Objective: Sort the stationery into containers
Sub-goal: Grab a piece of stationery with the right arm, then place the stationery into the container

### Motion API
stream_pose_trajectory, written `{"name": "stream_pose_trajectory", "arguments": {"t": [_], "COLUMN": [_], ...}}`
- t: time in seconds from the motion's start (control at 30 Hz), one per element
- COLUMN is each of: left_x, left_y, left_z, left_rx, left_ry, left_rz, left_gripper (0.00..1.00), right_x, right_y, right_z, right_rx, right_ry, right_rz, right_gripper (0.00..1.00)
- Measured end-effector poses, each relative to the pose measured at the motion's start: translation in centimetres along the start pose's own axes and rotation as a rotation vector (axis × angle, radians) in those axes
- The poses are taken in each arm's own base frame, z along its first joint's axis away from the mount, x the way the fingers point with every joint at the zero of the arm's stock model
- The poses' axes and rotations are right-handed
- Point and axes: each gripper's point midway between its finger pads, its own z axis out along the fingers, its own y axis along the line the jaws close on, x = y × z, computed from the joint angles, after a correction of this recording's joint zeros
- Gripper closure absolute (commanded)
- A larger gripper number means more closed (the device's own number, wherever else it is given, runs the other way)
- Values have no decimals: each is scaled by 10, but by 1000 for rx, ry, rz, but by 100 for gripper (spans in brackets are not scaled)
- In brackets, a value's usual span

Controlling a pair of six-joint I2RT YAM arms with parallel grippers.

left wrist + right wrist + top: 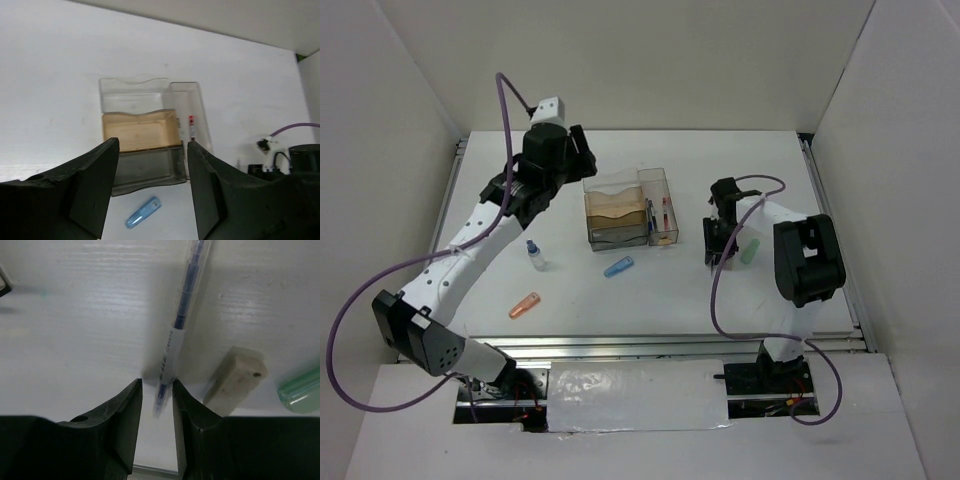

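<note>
The clear desk organizer (612, 238) stands mid-table, with brown-tinted tiers and a narrow clear bin holding pens (658, 218); it also shows in the left wrist view (140, 131). My left gripper (582, 160) is open and empty, raised near the organizer's back-left corner. My right gripper (718, 248) is down at the table, its jaws narrowly open on either side of the tip of a dark blue pen (181, 315). A beige piece (235, 381) and a mint-green piece (300, 385) lie just right of it. A blue piece (618, 266) lies in front of the organizer.
A small white blue-capped bottle (535, 255) stands left of the organizer. An orange piece (524, 305) lies near the front left. White walls close in the table on three sides. A purple cable (730, 300) loops beside the right arm.
</note>
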Motion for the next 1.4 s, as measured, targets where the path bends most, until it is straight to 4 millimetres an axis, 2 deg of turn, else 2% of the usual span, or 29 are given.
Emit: {"name": "stream_pose_trajectory", "arguments": {"t": [0.1, 0.2, 0.3, 0.33, 0.47, 0.57, 0.67, 0.73, 0.83, 0.9, 1.0, 1.1, 1.17, 1.3, 1.4], "left_x": [14, 37, 54, 56, 49, 37, 33, 38, 51, 60, 64, 62, 60, 64, 73], "left_y": [33, 65, 89, 95, 115, 130, 146, 154, 160, 163, 165, 169, 174, 183, 190], "left_z": [1, 6, 4, 2, -9, -17, -25, -29, -29, -28, -28, -28, -28, -28, -28], "left_rx": [-78, -152, -205, -217, -238, -249, -257, -262, -255, -252, -245, -247, -249, -246, -229], "left_ry": [28, 85, 130, 134, 120, 91, 73, 76, 103, 126, 143, 142, 143, 160, 196], "left_rz": [13, 35, 44, 43, 36, 10, -3, -10, 4, 11, 26, 25, 31, 43, 75], "left_gripper": [31, 31, 32, 33, 36, 38, 40, 41, 41, 41, 39, 36, 30, 22, 18], "right_x": [0, -7, -12, -15, -27, -37, -64, -91, -132, -149, -160, -161, -158, -149, -146], "right_y": [0, 5, 12, 15, 19, 19, 28, 41, 74, 100, 135, 158, 165, 160, 157], "right_z": [6, 8, 10, 11, 9, -3, -32, -62, -114, -141, -157, -137, -108, -55, -39], "right_rx": [20, 35, 46, 48, 60, 64, 43, 6, -60, -105, -153, -174, -172, -133, -111], "right_ry": [15, 0, -9, -10, -25, -37, -117, -215, -382, -464, -517, -482, -426, -315, -285], "right_rz": [2, -15, -39, -47, -61, -70, -96, -117, -160, -197, -252, -287, -296, -289, -288], "right_gripper": [64, 71, 91, 100, 100, 100, 100, 100, 100, 100, 100, 100, 100, 100, 99]}}
